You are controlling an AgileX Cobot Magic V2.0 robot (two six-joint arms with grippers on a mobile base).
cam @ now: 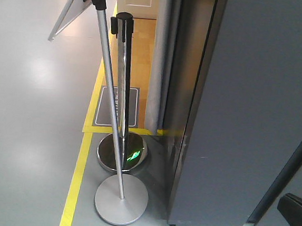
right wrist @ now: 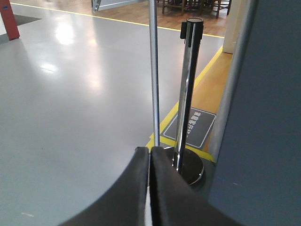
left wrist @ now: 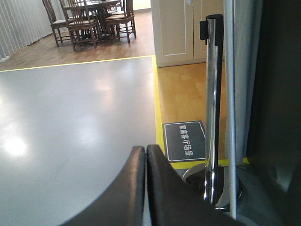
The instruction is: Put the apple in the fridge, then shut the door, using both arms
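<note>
The fridge (cam: 247,100) fills the right of the front view as a tall dark grey panel. No white lining shows, and I cannot tell the door apart from the outer panels. The same grey panel stands at the right of the right wrist view (right wrist: 263,122). The apple is out of view. My left gripper (left wrist: 146,148) is shut with nothing between its fingers, hanging over the grey floor. My right gripper (right wrist: 149,150) is likewise shut and empty, in front of the fridge. A black arm part (cam: 296,216) shows at the lower right corner of the front view.
A chrome stanchion post (cam: 122,89) on a round mirrored base stands just left of the fridge. In front of it is a sign stand (cam: 121,197) with a slanted silver pole. Behind are yellow floor tape (cam: 75,191), a dark lettered mat (left wrist: 185,140) and a grey curtain (cam: 157,66). Wooden chairs (left wrist: 89,19) stand far back.
</note>
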